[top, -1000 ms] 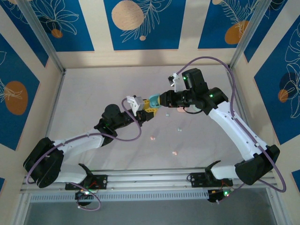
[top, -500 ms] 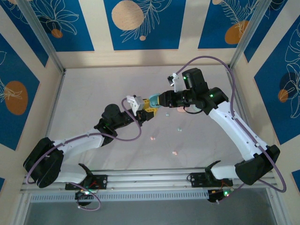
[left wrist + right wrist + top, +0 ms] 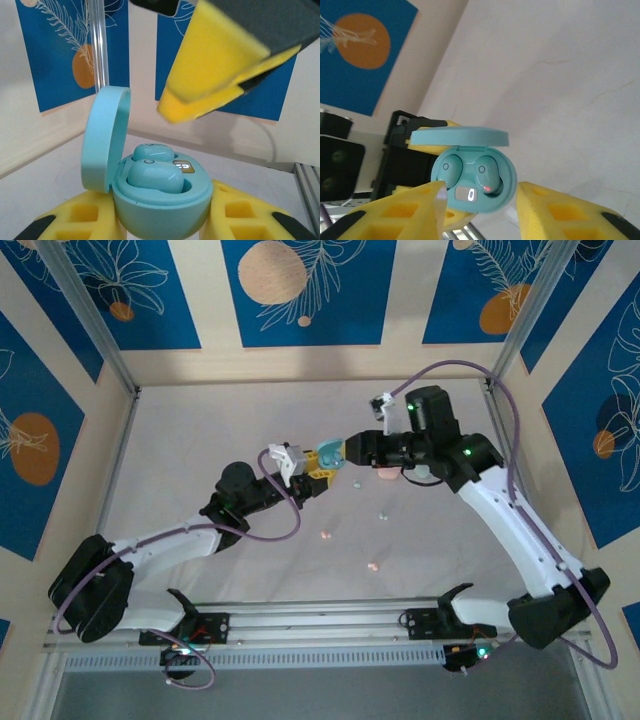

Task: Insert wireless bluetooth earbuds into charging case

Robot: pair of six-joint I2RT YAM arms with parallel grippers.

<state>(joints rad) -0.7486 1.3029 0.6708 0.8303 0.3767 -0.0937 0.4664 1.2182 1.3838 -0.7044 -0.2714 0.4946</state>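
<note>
left claw (image 3: pixel 316 478) clamped on case (image 3: pixel 165 210), above table (image 3: pixel 200 440) | two earbuds (image 3: pixel 155 176) sit inside, lid (image 3: pixel 105 140) up | right claw (image 3: pixel 479 190) apart beside case | advice: close lid gently, hold case steady

Teal charging case (image 3: pixel 160 214); 2 teal earbuds (image 3: pixel 155 177); yellow left end effector fingers (image 3: pixel 82 216); blue leaf-patterned panels (image 3: pixel 60 55).

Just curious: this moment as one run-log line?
left gripper: holds teal case | lid: open | earbuds: two seated | right gripper: open
</note>
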